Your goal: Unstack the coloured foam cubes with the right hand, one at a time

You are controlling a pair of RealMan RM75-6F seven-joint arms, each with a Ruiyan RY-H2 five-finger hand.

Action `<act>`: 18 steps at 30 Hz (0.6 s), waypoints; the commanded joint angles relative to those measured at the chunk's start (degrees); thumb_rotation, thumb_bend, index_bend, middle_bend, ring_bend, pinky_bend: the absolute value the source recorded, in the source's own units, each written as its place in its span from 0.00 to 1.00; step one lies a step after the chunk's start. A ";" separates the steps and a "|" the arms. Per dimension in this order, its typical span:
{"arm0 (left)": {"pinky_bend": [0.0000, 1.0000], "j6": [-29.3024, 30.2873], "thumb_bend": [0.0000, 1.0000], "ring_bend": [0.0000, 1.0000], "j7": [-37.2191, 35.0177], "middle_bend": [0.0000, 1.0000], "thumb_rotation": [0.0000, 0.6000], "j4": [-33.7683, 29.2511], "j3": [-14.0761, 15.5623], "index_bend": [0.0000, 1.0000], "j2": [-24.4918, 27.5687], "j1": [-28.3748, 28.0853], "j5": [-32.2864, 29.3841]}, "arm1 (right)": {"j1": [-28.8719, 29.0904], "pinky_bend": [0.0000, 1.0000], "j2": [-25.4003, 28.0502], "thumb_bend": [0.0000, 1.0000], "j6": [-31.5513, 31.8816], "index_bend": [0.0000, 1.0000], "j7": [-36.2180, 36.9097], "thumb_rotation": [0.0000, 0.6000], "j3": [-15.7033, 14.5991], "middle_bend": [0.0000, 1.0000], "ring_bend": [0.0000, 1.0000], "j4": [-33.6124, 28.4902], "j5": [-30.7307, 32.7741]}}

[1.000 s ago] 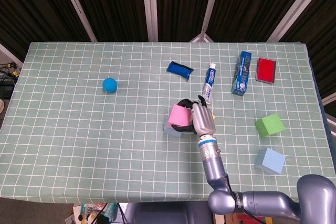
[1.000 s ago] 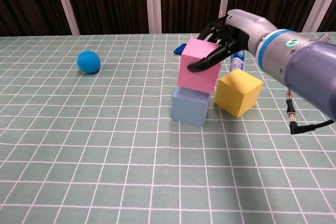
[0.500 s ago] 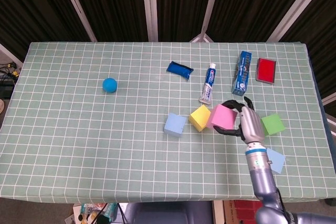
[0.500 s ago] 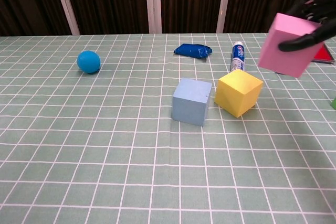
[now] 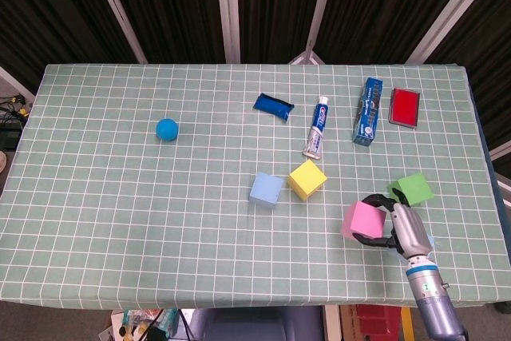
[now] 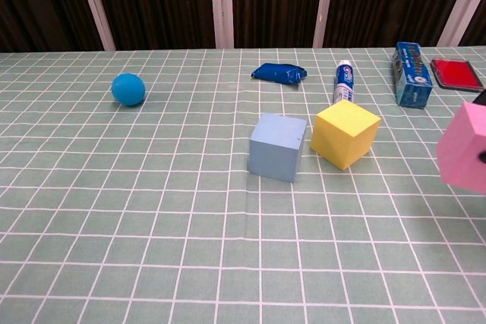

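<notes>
The table [image 5: 120, 197] wears a pale green cloth ruled in a white grid. The foam cubes are pink [image 5: 361, 220], yellow [image 5: 307, 179], green [image 5: 412, 189] and pale blue [image 5: 266, 189]. A bright blue ball [image 5: 167, 129], a dark blue pouch [image 5: 274, 106], a blue box [image 5: 368, 111], a red case [image 5: 405, 107] and a white, blue and red toothpaste tube [image 5: 318, 126] complete it.

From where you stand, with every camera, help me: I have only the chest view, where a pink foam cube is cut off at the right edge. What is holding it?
Observer: The right hand grips the pink foam cube; the head view shows its dark fingers wrapped around the cube.
Operator: What lies beyond it, out of my frame?
Observer: A green foam cube sits on the checked tablecloth, just behind the hand.
Operator: Anything else there?
Observer: A pale blue cube peeks out from behind the hand, mostly hidden by it.
</notes>
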 commanded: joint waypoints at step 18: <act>0.00 0.15 0.26 0.00 -0.59 0.00 1.00 0.02 -0.20 0.18 0.26 0.22 -0.49 | 0.26 0.00 -6.24 0.19 -4.89 0.44 0.02 1.00 1.68 0.44 0.20 7.10 1.33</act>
